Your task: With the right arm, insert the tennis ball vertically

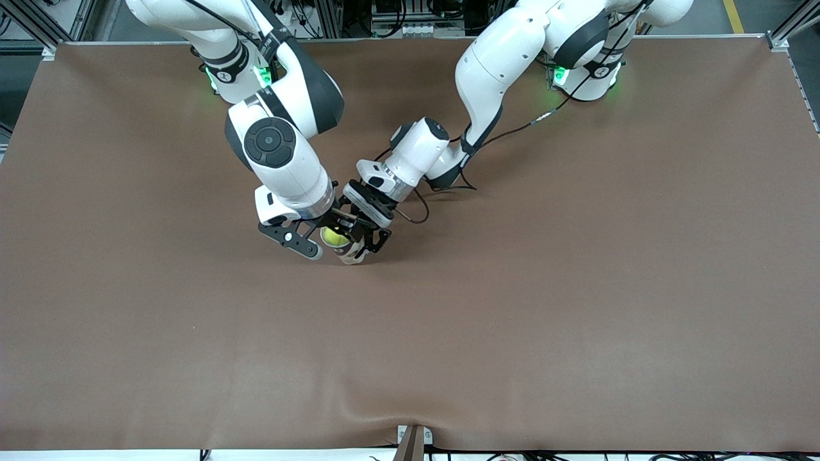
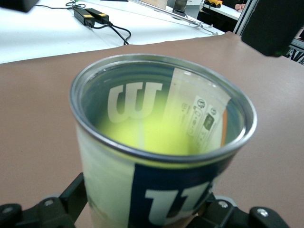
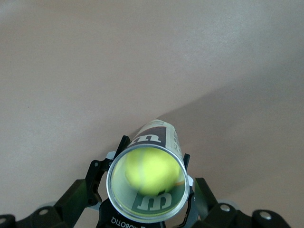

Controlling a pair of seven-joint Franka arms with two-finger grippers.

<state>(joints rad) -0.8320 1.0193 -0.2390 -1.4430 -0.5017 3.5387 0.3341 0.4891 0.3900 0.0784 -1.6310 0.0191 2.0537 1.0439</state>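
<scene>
Look at the front view first: both arms meet over the middle of the brown-covered bench (image 1: 576,320). The left end effector (image 1: 366,238) grips a clear plastic tennis-ball can with a metal rim and a dark blue and white printed label (image 1: 351,251), its black fingers on either side of the can's wall. The can is held upright above the bench, its open mouth up. The right end effector (image 1: 306,238) sits just above the can, with its fingers spread wide and nothing between them; one finger (image 1: 291,240) reaches out away from the can.

From the front you see only a patch of yellow-green fuzzy tennis ball (image 1: 332,236) at the can's mouth, between the two end effectors. The right wrist view gives you what the front cannot: it looks straight down the can (image 3: 147,183), and the ball (image 3: 149,170) lies inside it, below the rim, clear of the right end effector's fingers (image 3: 76,199) at the frame's edge. Under the can you also see the left end effector (image 3: 147,164) clasping it.

The left wrist view looks down into the can's open mouth from close up: the ball (image 2: 147,135) shows as a yellow glow inside, and the left fingers (image 2: 52,209) hug the can's lower part.
</scene>
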